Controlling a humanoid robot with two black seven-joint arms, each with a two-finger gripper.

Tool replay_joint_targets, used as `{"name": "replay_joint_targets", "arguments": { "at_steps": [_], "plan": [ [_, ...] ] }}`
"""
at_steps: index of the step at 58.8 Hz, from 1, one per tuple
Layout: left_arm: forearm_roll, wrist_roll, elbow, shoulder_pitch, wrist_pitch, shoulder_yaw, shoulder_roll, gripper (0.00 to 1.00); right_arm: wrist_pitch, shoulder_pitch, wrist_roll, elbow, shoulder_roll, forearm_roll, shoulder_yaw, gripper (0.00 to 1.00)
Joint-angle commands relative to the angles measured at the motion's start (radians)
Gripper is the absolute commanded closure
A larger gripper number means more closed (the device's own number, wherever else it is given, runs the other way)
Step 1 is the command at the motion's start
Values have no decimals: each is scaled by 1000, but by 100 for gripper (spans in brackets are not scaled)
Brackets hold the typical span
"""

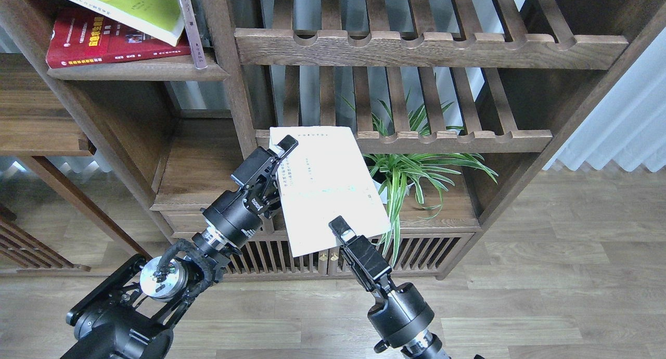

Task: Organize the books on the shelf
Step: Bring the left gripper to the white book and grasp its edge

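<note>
The white book [328, 182] is held in the air in front of the lower slatted rack. My right gripper [339, 230] is shut on its near edge. My left gripper [278, 166] is open at the book's left edge: one finger [287, 143] lies over the cover and the other is hidden under the book. The dark red book [99, 41] lies flat on the shelf [140, 71] at the upper left. The yellow-green book [130, 5] rests tilted on top of it.
A thin grey-pink-spined book [190, 31] leans against the post beside the shelf. Two slatted racks [426, 47] fill the middle bay. A spider plant [416, 166] stands behind the white book's right side. A low slatted cabinet [260, 255] is below.
</note>
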Motion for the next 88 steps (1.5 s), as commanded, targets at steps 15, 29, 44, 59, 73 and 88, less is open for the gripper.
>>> {"name": "replay_joint_targets", "arguments": {
  "at_steps": [15,29,44,59,73,88],
  "plan": [
    [19,3,0,-10,0,45,-1,45,0,2,-1,0,2,-2,1,95],
    [13,0,0,7,0,44,-10,91,0,0,-1,0,0,-1,7,95],
    [20,1,-3,8,0,42,2,95,0,9,-1,0,2,-1,15,94],
    [20,1,-8,19,0,45,11,95,0,9,2,-1,-5,1,33,93],
    [26,1,-6,21,0,44,25,95,0,9,2,-15,-5,2,72,87],
    [103,-6,-18,56,0,4,53,95,0,28,-3,-32,-15,-42,73,27]
  ]
}}
